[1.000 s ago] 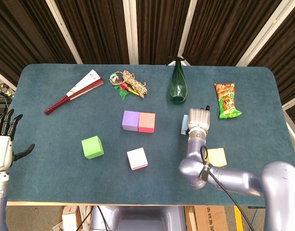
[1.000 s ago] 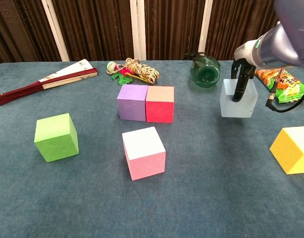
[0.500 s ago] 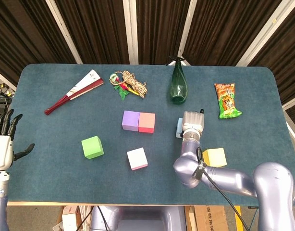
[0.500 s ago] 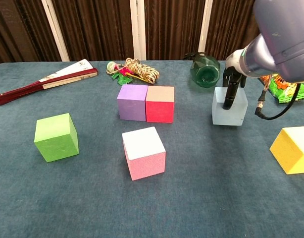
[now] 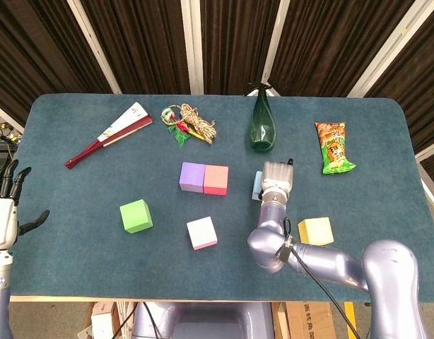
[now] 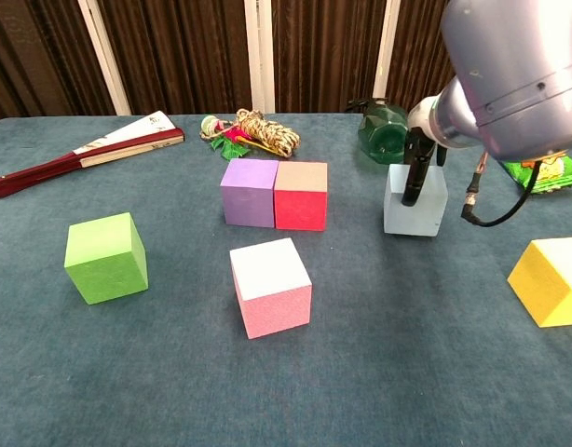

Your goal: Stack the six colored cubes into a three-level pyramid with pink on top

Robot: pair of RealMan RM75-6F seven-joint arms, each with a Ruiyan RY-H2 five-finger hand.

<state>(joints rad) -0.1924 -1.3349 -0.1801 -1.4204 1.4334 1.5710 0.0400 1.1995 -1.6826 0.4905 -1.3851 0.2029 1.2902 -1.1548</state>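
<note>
right robot hand grasping light blue cube, left robot hand released, snack bag print unreadable

head: high, looks down, far | chest: low, fwd, near | shared: table centre

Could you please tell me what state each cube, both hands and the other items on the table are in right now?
purple cube: on the table, touching the red cube.
red cube: on the table, unstacked.
light blue cube: held by the right hand.
pink cube: alone, unstacked.
green cube: alone, unstacked.
yellow cube: alone, unstacked.
right hand: grips the light blue cube.
left hand: holds nothing, fingers apart.
fan: partly open.
green bottle: lying down.
snack packet: lying flat.
</note>
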